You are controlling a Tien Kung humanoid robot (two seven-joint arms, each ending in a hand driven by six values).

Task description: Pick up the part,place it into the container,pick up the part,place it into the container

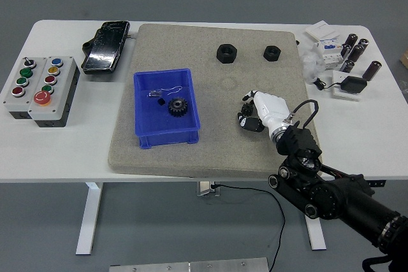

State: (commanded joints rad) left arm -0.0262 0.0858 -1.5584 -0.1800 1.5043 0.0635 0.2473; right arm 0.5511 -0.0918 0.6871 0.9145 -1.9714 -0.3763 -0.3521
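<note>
A blue container sits on the left half of the grey mat. A black gear and a small metal piece lie inside it. Two black nuts lie at the mat's far edge, one at centre and one to the right. My right hand, white with black fingertips, hovers low over the mat's right front part, right of the container. Its fingers are loosely curled around a second black gear. My left arm is out of view.
A button box stands at the table's left. A black device lies at the back left. Several small cylinders, white boxes and a black adapter crowd the back right corner.
</note>
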